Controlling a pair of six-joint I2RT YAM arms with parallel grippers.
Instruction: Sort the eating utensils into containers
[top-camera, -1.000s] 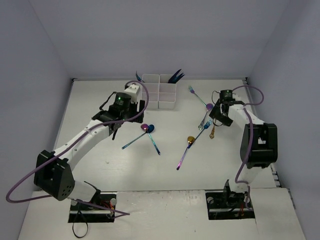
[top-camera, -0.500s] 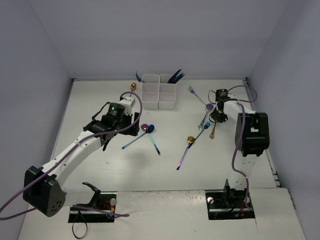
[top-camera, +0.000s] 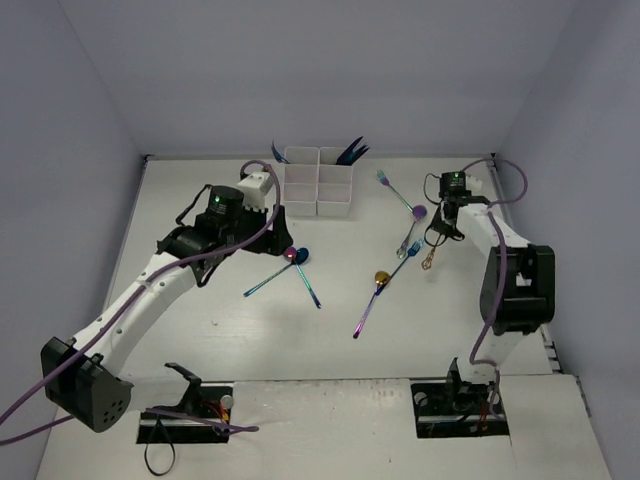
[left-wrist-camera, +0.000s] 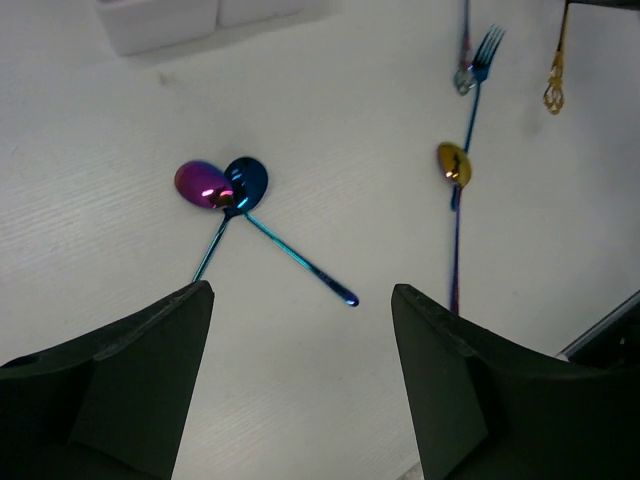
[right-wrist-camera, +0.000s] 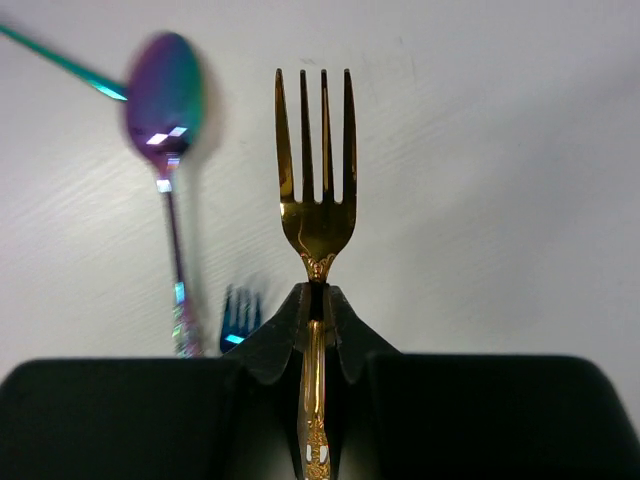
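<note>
My right gripper (right-wrist-camera: 318, 300) is shut on the neck of a gold fork (right-wrist-camera: 318, 200), tines pointing away. In the top view this right gripper (top-camera: 437, 232) holds the gold fork (top-camera: 427, 260) just off the table at the right. My left gripper (left-wrist-camera: 300, 290) is open above a purple spoon (left-wrist-camera: 200, 185) and a blue spoon (left-wrist-camera: 245, 180) whose bowls touch. From above, the left gripper (top-camera: 278, 225) sits beside the white containers (top-camera: 318, 182), which hold blue utensils (top-camera: 350, 153) at the back right.
A gold-bowled spoon (top-camera: 380, 278) with a purple handle, a blue fork (top-camera: 412, 250), a rainbow spoon (top-camera: 418, 213) and another fork (top-camera: 383, 180) lie between the arms. The right wrist view shows the rainbow spoon (right-wrist-camera: 165, 90) and the blue fork (right-wrist-camera: 238, 315) below the held fork.
</note>
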